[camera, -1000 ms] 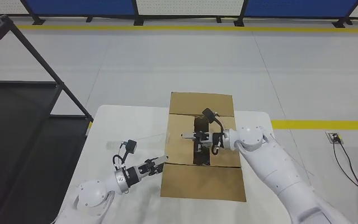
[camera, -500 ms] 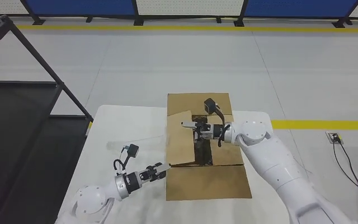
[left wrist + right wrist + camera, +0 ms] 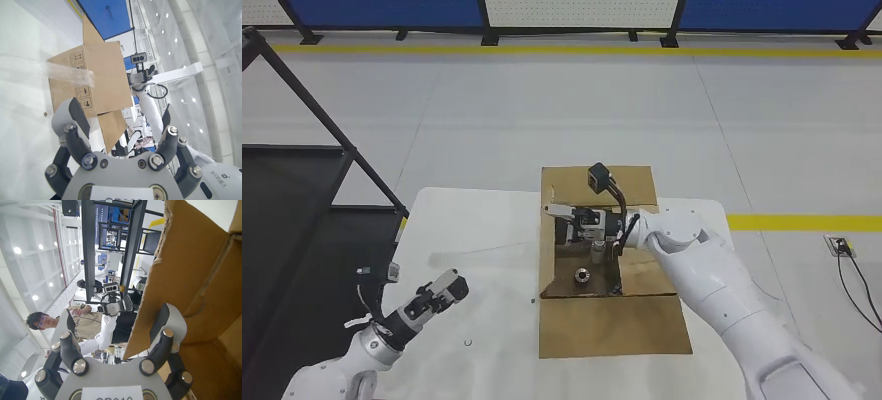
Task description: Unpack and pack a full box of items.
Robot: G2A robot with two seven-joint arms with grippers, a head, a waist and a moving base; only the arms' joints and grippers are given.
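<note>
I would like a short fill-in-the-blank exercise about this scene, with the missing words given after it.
The cardboard box stands on a ___ table.
The left gripper has its jaws ___.
The right gripper has its jaws on either side of one upright box ___.
A small round item lies ___ the box.
Missing words: white; open; flap; inside.

We make out a column of black handling symbols (image 3: 84, 92) on the box (image 3: 107, 75) side, with upward arrows and an umbrella among them. A white label (image 3: 121, 193) under the left pincer (image 3: 121, 107) is cut off at the edge and unreadable. The right pincer (image 3: 115, 311) label (image 3: 113, 393) is the same. Small print marks the arm shell (image 3: 219, 178).
</note>
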